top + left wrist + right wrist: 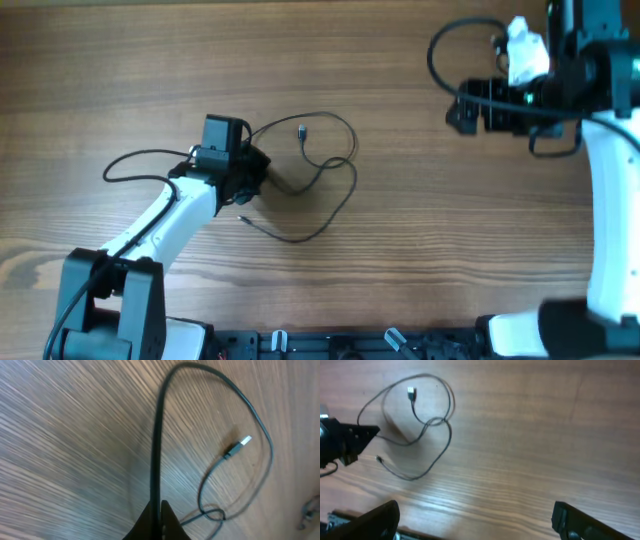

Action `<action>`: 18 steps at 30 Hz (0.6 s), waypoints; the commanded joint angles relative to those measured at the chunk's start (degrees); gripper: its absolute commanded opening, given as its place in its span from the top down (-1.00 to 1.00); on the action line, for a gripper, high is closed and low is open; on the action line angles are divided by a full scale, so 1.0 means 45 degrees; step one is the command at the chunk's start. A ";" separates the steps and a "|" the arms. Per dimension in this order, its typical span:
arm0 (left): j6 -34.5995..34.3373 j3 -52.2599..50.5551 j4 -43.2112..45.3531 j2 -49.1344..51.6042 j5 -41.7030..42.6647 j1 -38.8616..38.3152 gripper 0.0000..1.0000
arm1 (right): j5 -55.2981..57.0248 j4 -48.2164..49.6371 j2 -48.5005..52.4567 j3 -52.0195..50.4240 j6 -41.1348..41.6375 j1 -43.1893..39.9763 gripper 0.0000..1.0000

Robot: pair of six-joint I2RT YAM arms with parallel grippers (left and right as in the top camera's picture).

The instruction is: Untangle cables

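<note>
Left wrist cam: left gripper fingertips are pinched fully together at the bottom edge, one strand of the cables clamped between them. The strand runs straight up from the tips, arcs right and comes back down to a USB plug lying flat on the wooden table. Overhead: the rest lies mid-table in loose loops just right of that gripper, strands crossing where the loops meet. Second small plug sits free on the wood just below the gripper. Right gripper has its jaws spread wide with nothing between them, moving at the far right, well apart from the loops.
</note>
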 commanded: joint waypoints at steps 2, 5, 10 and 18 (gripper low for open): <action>-0.1209 0.0000 0.1137 0.0068 0.0437 -0.1515 0.91 | -0.0214 0.1768 -0.3351 -0.3944 0.1209 -0.0005 -0.99; -0.1195 0.0000 0.2429 0.0068 0.0408 -0.2725 0.66 | -0.0831 0.3978 -0.5440 -0.7422 0.2633 -0.0005 -1.00; 0.0962 0.0000 0.3288 0.0068 -0.0393 -0.3687 -0.94 | -0.5489 0.8548 -0.6538 -1.2803 0.2565 -0.0005 -1.00; 0.2268 0.0000 0.1273 -0.1807 -0.0335 -0.1851 -1.00 | -0.8582 1.1550 -0.5765 -1.5868 0.1083 -0.0005 -0.99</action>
